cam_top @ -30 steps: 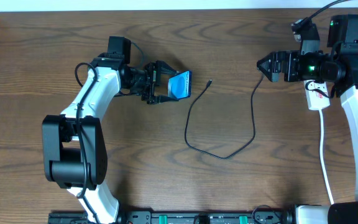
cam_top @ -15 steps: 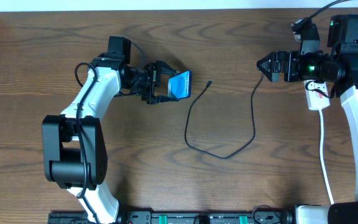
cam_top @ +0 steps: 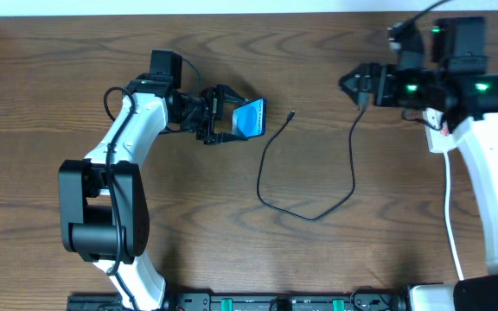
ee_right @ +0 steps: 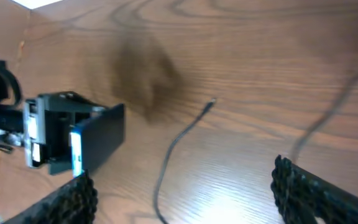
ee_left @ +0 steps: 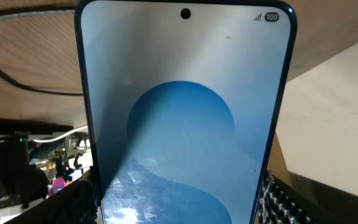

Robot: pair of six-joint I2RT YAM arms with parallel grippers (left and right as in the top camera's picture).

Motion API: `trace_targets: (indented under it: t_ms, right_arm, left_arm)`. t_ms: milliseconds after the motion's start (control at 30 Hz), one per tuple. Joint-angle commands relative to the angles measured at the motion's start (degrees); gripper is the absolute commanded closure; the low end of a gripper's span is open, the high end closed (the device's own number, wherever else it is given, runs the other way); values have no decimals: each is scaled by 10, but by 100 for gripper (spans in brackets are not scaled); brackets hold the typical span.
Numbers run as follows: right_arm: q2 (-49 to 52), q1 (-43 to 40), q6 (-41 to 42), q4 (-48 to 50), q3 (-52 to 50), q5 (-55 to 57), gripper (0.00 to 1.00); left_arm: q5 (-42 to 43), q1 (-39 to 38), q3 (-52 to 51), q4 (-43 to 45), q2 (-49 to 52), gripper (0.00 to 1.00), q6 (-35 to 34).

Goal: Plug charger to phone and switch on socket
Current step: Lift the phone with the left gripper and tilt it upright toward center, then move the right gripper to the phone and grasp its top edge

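Gleaming glassy phone (ee_left: 185, 124), thin black charger (cam_top: 354, 168)

**Robotics laboratory bench.** A wood-grain table (cam_top: 232, 250) is the work surface. A left arm (cam_top: 124, 142) and a right arm (cam_top: 482, 173), with white links and black joints, rise from the table's near edge, where a black rail (cam_top: 258, 302) with green fittings runs. Green lights glow on the right arm. Beyond the table's far edge lies a plain white strip (cam_top: 188, 7), and past the table's edge in the left wrist view sit dark electronics (ee_left: 17, 168) and loose wiring.
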Motion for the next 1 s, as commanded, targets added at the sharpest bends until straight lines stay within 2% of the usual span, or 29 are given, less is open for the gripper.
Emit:
trace_targets:
  t_ms: [0, 100, 267, 567, 967]
  right_arm:
    - [22, 25, 109, 18, 9, 6, 20]
    - [42, 45, 176, 37, 9, 5, 27]
    - [82, 90, 221, 76, 9, -2, 28]
    - [121, 172, 218, 137, 9, 0, 28]
    - [163, 238, 188, 139, 9, 26, 39]
  left_arm:
    - [-3, 2, 12, 1, -19, 26, -7]
    - [-19, 2, 12, 1, -19, 26, -7]
    - [-40, 2, 12, 1, -19, 26, -7]
    - [-42, 2, 12, 1, -19, 26, -8]
    - [-41, 2, 12, 1, -19, 26, -7]
